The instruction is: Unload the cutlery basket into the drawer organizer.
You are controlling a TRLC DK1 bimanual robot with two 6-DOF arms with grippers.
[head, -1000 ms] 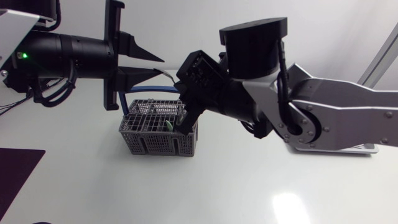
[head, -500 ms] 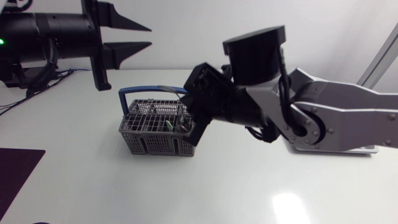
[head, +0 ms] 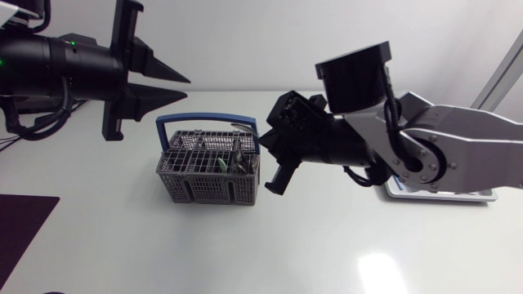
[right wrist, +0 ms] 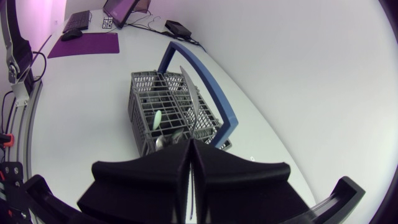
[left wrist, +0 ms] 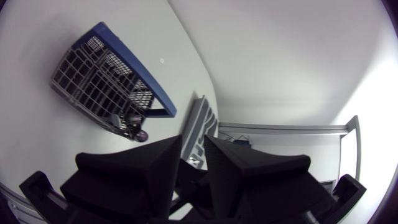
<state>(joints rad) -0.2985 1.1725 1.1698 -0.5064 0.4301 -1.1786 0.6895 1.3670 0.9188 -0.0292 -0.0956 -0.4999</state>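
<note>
Cutlery basket (head: 204,188): grey, blue handle, utensils inside. Right gripper (right wrist: 191,142) clamped on knife (right wrist: 186,93), plain only in right wrist view; left gripper (head: 188,88) narrowly parted, empty.

Slim metal cutlery (head: 237,160) is standing in the grey plastic-mesh, blue-handled cutlery basket (head: 204,181). The left gripper (head: 189,87) is hovering behind-left of it, and the right gripper (head: 275,184) is sitting just right of it.

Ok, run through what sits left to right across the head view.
left gripper → cutlery basket → right gripper
</note>
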